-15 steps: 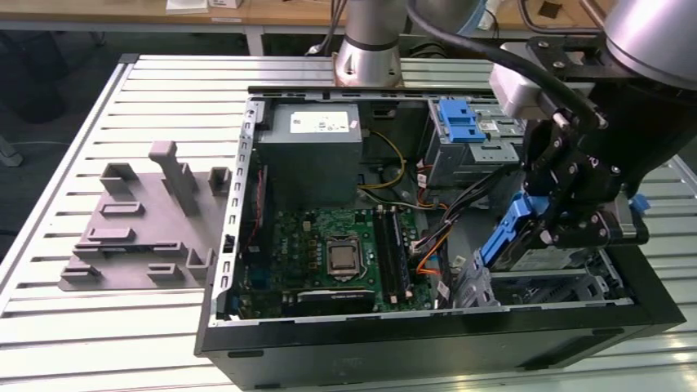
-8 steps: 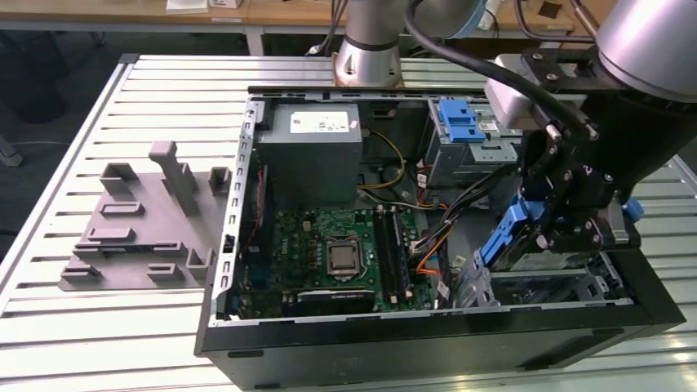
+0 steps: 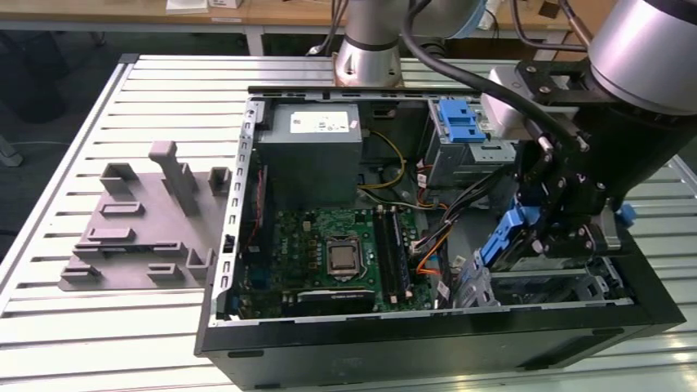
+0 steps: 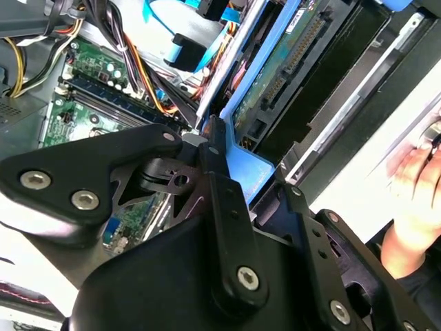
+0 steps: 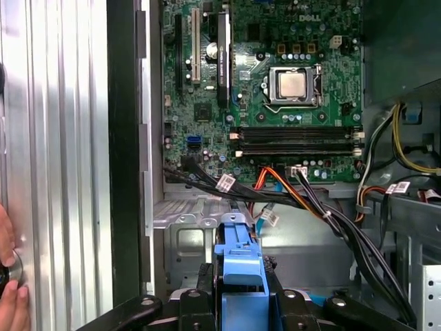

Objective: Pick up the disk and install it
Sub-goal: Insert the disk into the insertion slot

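Where the table (image 3: pixel 130 327) carries the open case (image 3: pixel 436 339), the arm (image 3: pixel 654 57) reaches in from the exterior view's right, beside the board (image 3: pixel 338 245). Its gripper (image 3: pixel 557 238) hangs low over the bay (image 3: pixel 544 282), in the case's front corner on that side.

The disk (image 3: pixel 508 235) is in its grip, stood on edge and tilted, at the mouth of the bay with its blue frame showing. The fingers (image 4: pixel 215 172) are drawn in narrow and clamp it by that frame.

To my eye the pick-up is done and the install is the step in hand. The disk looks entered but not seated, though I cannot tell how deep it sits.

Whatever move follows calls for keeping the disk square to the bay walls, with a slow, straight push. It also has to stay off the cables (image 5: pixel 331 221) that run just beside the bay. A person's hand (image 4: pixel 413 179) rests on the table outside the case wall.
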Motion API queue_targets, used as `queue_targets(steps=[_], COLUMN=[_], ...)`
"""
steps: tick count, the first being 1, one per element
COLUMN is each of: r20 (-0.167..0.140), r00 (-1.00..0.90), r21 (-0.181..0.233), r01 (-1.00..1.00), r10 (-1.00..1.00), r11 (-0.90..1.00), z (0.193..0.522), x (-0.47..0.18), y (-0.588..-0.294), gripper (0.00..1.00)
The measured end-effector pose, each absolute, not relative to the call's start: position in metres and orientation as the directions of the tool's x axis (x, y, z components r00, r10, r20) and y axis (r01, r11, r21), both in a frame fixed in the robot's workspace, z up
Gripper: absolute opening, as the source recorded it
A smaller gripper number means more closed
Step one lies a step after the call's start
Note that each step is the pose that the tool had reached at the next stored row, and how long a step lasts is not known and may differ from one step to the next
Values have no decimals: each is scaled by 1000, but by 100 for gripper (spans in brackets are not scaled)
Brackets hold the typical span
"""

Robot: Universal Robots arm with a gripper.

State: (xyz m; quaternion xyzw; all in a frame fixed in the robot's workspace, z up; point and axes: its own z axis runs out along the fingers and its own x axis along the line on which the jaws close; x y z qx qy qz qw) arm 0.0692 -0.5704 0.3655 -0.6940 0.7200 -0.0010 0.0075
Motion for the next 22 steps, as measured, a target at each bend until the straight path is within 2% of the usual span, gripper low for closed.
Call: queue_targets(steps=[22], r20=[-9], r00=[-37], r21=[-12], r01=[-999], r10=[-999], r11=[37], z=[352], x=[69], y=[-570], gripper=[36])
